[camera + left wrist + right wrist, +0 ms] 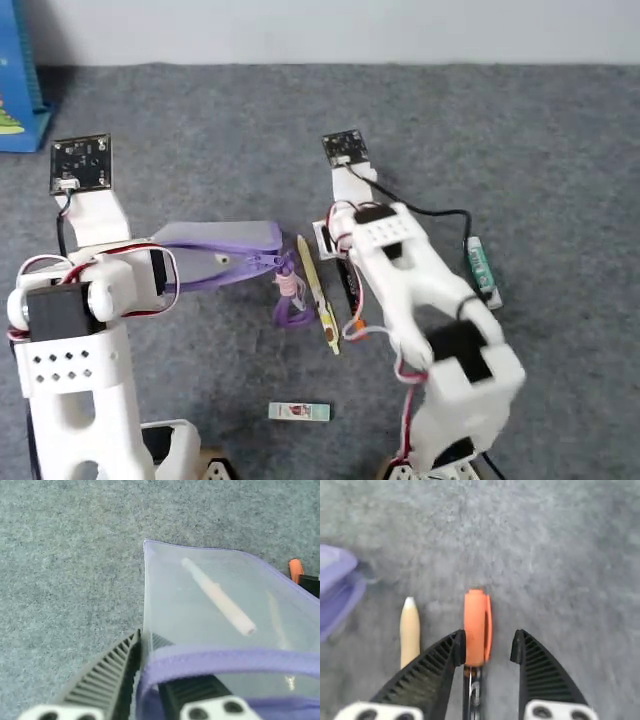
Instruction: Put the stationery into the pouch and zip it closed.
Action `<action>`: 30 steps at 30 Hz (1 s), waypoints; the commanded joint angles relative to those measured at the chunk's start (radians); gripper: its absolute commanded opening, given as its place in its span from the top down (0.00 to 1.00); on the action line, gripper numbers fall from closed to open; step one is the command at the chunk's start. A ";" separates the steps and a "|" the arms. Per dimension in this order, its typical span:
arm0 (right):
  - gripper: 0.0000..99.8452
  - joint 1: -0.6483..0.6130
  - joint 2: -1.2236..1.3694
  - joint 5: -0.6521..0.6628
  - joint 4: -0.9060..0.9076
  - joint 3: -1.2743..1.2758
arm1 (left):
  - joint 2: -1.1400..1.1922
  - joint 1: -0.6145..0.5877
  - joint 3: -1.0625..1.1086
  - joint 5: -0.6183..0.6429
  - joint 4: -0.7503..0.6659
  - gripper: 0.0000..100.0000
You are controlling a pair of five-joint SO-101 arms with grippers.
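Our left gripper [144, 645] is clenched on the pouch [210, 625] at its open edge. The pouch is held above the carpet [520, 130] left of centre, and a white stick [217, 597] shows through it. Our right gripper [487, 642] is released, its jaws straddling the orange-capped pen [477, 625], with a pencil [410, 630] just beside.
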 commanded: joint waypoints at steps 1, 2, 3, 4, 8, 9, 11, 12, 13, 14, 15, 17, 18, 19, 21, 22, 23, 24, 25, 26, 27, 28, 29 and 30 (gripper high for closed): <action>0.84 -0.005 0.070 -0.002 -0.013 -0.126 | -0.005 -0.003 -0.024 0.005 0.002 0.99; 0.84 -0.007 0.090 -0.002 -0.013 -0.137 | -0.005 -0.003 -0.024 0.005 0.002 0.99; 0.84 -0.016 0.108 0.002 -0.012 -0.143 | -0.005 -0.005 -0.024 0.005 0.002 0.99; 0.84 -0.021 0.122 0.018 -0.012 -0.143 | -0.005 -0.005 -0.024 0.005 0.002 0.99; 0.95 -0.027 0.114 0.063 0.031 -0.146 | -0.005 -0.005 -0.024 0.005 0.002 0.99; 1.00 -0.027 0.107 0.063 0.039 -0.146 | -0.005 -0.005 -0.024 0.005 0.002 0.99; 0.97 -0.021 0.082 0.063 0.074 -0.141 | -0.005 -0.006 -0.024 0.005 0.002 0.99; 0.97 -0.019 0.065 0.061 0.099 -0.141 | -0.005 -0.008 -0.024 0.005 0.002 0.99; 0.99 -0.018 0.044 0.060 0.128 -0.141 | -0.005 -0.008 -0.024 0.005 0.002 0.99; 0.99 -0.018 0.019 0.057 0.157 -0.140 | -0.005 -0.008 -0.024 0.005 0.002 0.99; 0.99 -0.018 -0.010 0.057 0.185 -0.132 | -0.005 -0.008 -0.024 0.005 0.002 0.99; 0.99 -0.018 -0.085 0.057 0.219 -0.094 | -0.005 -0.008 -0.024 0.005 0.002 0.99; 0.99 -0.019 -0.133 0.057 0.223 -0.064 | -0.005 -0.009 -0.024 0.005 0.002 0.99; 0.99 -0.022 -0.185 0.058 0.225 -0.029 | -0.005 -0.009 -0.024 0.005 0.002 0.99; 0.99 -0.028 -0.308 0.061 0.225 0.054 | -0.005 -0.009 -0.024 0.005 0.002 0.99; 0.99 -0.039 -0.375 0.063 0.225 0.097 | -0.005 -0.009 -0.024 0.005 0.002 0.99; 0.99 -0.047 -0.444 0.063 0.226 0.137 | -0.005 -0.009 -0.024 0.005 0.002 0.99; 0.99 -0.054 -0.515 0.063 0.226 0.178 | -0.005 -0.009 -0.024 0.005 0.002 0.99; 0.99 -0.059 -0.590 0.063 0.226 0.216 | -0.005 -0.009 -0.024 0.005 0.002 0.99; 0.99 -0.071 -0.664 0.063 0.226 0.247 | -0.005 -0.009 -0.024 0.005 0.002 0.99; 0.99 -0.081 -0.733 0.063 0.226 0.278 | -0.005 -0.009 -0.024 0.005 0.002 0.99; 0.99 -0.091 -0.799 0.063 0.226 0.302 | -0.005 -0.009 -0.024 0.005 0.002 0.99; 0.99 -0.099 -0.863 0.063 0.226 0.324 | -0.005 -0.009 -0.024 0.005 0.002 0.99; 0.99 -0.116 -0.921 0.063 0.228 0.342 | -0.005 -0.009 -0.024 0.005 0.002 0.99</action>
